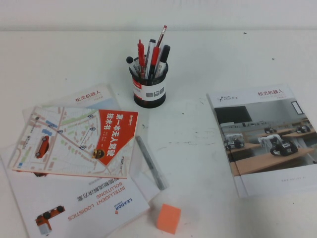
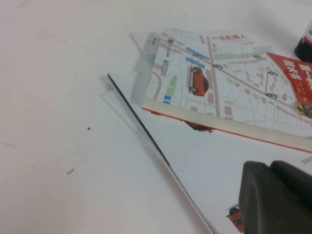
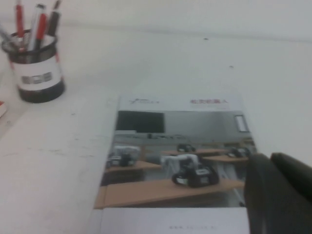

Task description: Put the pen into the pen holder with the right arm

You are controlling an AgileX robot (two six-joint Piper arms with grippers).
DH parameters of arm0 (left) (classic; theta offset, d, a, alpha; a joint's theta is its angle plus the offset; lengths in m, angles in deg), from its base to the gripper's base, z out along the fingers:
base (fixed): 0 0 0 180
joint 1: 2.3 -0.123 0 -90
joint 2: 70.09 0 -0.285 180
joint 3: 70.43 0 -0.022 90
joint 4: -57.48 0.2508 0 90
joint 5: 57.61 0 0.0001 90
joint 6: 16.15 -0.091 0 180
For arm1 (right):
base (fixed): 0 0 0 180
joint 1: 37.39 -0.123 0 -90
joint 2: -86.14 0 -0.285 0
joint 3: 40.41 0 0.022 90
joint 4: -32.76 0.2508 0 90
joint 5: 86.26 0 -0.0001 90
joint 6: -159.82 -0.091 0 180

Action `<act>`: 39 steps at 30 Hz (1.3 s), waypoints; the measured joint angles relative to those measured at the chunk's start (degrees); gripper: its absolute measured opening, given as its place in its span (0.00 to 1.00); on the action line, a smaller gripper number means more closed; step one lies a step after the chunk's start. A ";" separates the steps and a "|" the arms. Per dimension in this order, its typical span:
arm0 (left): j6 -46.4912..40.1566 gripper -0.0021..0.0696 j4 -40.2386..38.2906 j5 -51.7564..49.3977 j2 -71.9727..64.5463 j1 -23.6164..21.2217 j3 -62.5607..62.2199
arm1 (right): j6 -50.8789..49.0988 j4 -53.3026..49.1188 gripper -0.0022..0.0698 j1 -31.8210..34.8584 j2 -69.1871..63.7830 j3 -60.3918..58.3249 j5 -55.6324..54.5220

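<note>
The black mesh pen holder [image 1: 148, 88] with a white label band stands upright at the back middle of the table. It also shows in the right wrist view [image 3: 36, 73]. Several pens stand in it. Among them are an all-red pen [image 1: 141, 53], a second red-bodied pen [image 1: 155, 58] and a thin striped pencil [image 1: 162, 34]. Neither arm shows in the high view. My right gripper [image 3: 269, 162] is shut and empty, over the right booklet and far from the holder. My left gripper [image 2: 271, 168] is shut and empty over the left booklets.
A grey-silver pen [image 1: 150, 162] lies on the table beside the stacked booklets at the left [image 1: 74, 141]. An orange cube [image 1: 168, 218] sits near the front edge. A large booklet [image 1: 262, 139] lies at the right.
</note>
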 joint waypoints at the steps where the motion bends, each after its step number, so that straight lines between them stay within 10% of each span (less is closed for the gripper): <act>1: 0.00 0.03 0.00 0.00 0.00 0.00 0.00 | 1.00 1.38 0.00 1.58 1.79 -1.39 -0.21; 9: 0.00 0.03 0.00 0.00 0.00 0.00 0.00 | 5.63 6.45 0.00 10.96 12.79 -11.41 -4.06; 39: 0.00 0.03 0.00 0.00 0.00 0.00 0.00 | 6.04 7.61 0.00 11.23 18.24 -20.30 -1.30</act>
